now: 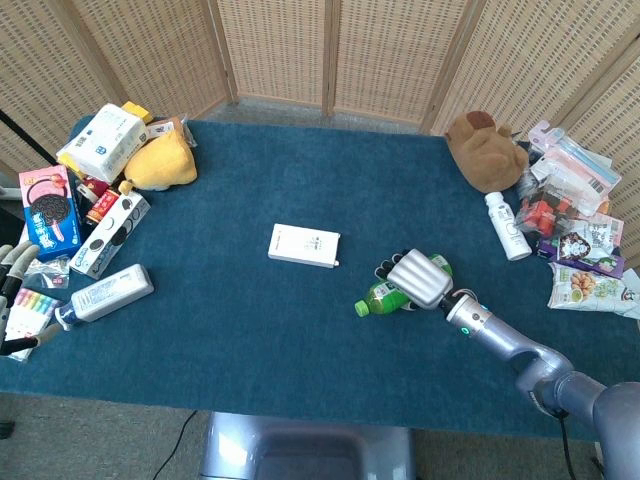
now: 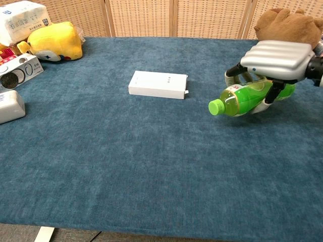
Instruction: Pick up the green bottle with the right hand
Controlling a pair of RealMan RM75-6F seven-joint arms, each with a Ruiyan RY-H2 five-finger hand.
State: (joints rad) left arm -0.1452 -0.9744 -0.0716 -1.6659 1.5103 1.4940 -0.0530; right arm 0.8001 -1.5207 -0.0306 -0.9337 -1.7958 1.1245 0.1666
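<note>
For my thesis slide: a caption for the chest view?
Right hand grips the green bottle, cap pointing toward the white box.

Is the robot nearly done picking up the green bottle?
Nearly. The right hand has its fingers wrapped around the green bottle, which lies sideways and looks just clear of the blue table. What's left is raising it higher.
</note>
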